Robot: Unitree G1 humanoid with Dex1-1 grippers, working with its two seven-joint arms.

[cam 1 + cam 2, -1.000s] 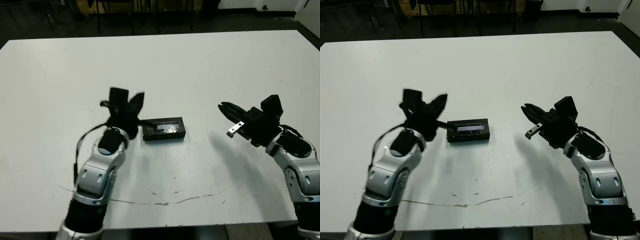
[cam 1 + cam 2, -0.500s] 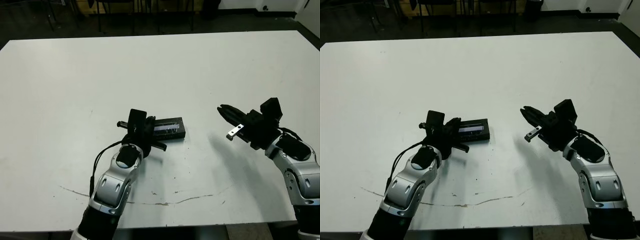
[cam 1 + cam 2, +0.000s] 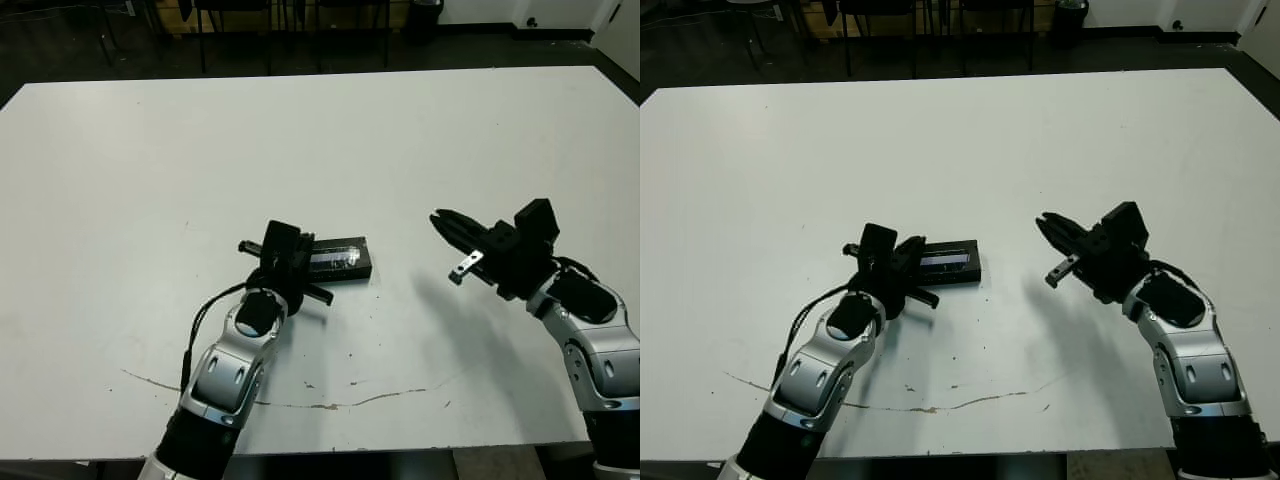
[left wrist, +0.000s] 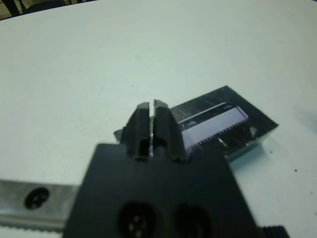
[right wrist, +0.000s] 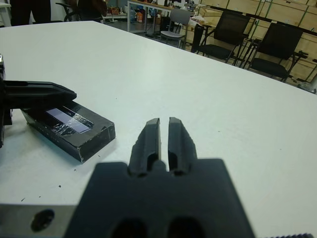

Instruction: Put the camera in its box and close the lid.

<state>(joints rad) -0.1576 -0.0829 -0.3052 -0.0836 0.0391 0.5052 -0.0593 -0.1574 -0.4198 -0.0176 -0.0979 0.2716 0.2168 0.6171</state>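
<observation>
The box (image 3: 340, 271) lies at the table's middle with the lid (image 3: 335, 257) seated flat on it, silvery panel facing up. The camera is hidden. My left gripper (image 3: 302, 260) is shut, its fingertips (image 4: 143, 106) right at the lid's left end; whether they touch it I cannot tell. The lid (image 4: 213, 125) stretches away just past them. My right gripper (image 3: 440, 218) hovers shut above the table, well to the right of the box and holding nothing. From the right wrist, the lid (image 5: 69, 117) shows beyond the shut fingers (image 5: 153, 126), with the left gripper's dark finger (image 5: 39, 91) over its far end.
A thin crack-like line (image 3: 330, 405) crosses the table near the front edge. Office chairs (image 5: 233, 34) and stacked boxes stand beyond the far edge. White tabletop (image 3: 400, 140) spreads on all sides of the box.
A second ago my left gripper stood shut left of the box. It has since swung in to the lid's left end. The right arm barely moved.
</observation>
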